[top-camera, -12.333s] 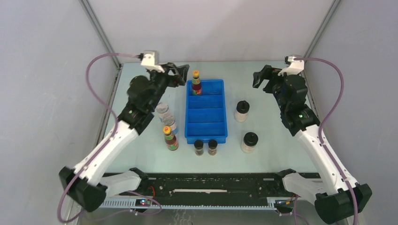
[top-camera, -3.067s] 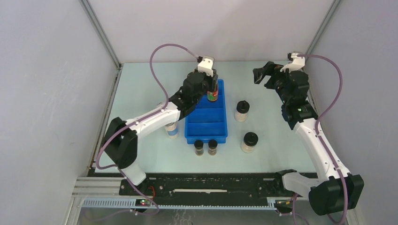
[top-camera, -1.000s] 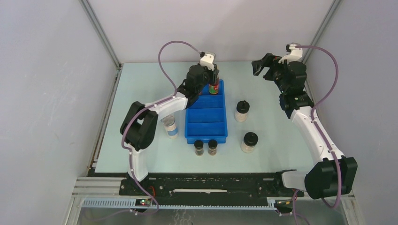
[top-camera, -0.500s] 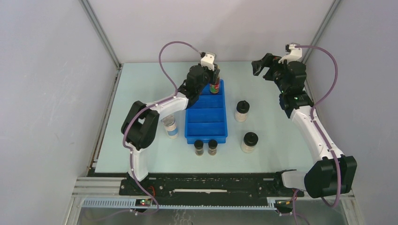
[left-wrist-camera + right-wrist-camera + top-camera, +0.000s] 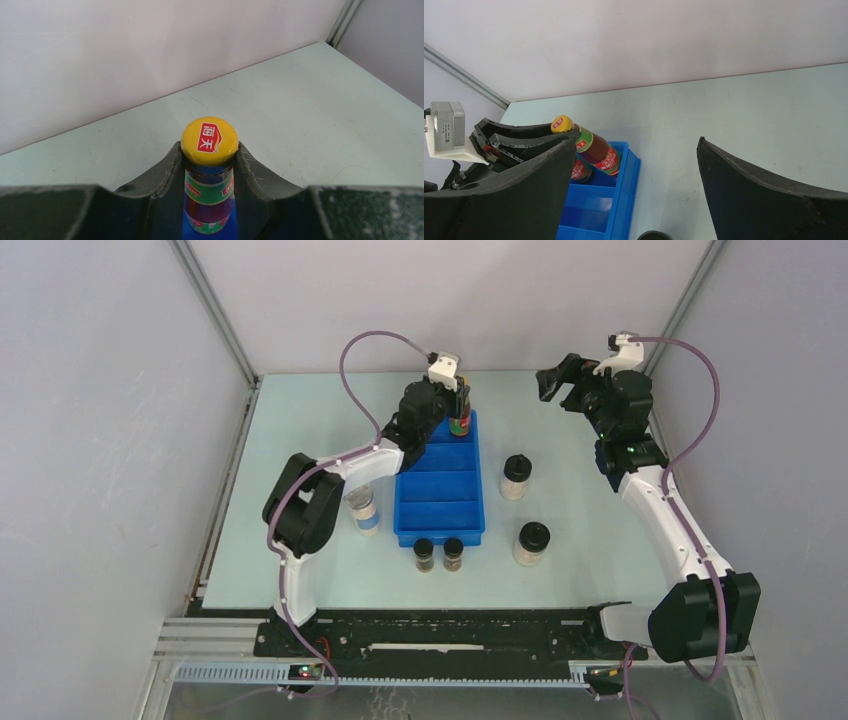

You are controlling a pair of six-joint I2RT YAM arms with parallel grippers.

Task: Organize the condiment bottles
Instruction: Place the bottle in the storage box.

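Right now your left gripper (image 5: 456, 410) is pinching a red sauce bottle (image 5: 209, 190) by the neck, just under its yellow cap (image 5: 209, 141). In the left wrist view a dark finger (image 5: 162, 175) presses against each side of the glass. The bottle hangs over the far compartment of the blue tray (image 5: 440, 502), toward its right side. You cannot tell from these views whether its base touches the tray floor. From the right wrist camera you see a second red sauce bottle (image 5: 581, 170) standing in that same far compartment, just beside the held one and partly covered by it.

Your right gripper (image 5: 557, 382) is spread wide and holds nothing. It hovers above the far right of the table (image 5: 290, 420), well apart from the tray.

Your other bottles stand on the table outside the tray. A blue-labelled jar (image 5: 365, 512) sits just beside the tray's left wall, partly under your left forearm. Just in front of the tray's near wall stand the left dark jar (image 5: 424, 554) and the right dark jar (image 5: 453, 554), close together, black caps up. To the right of the tray, the far pale jar (image 5: 515, 480) stands level with its middle compartments. The near pale jar (image 5: 531, 545) stands level with the tray's near end. Both are upright with black lids.
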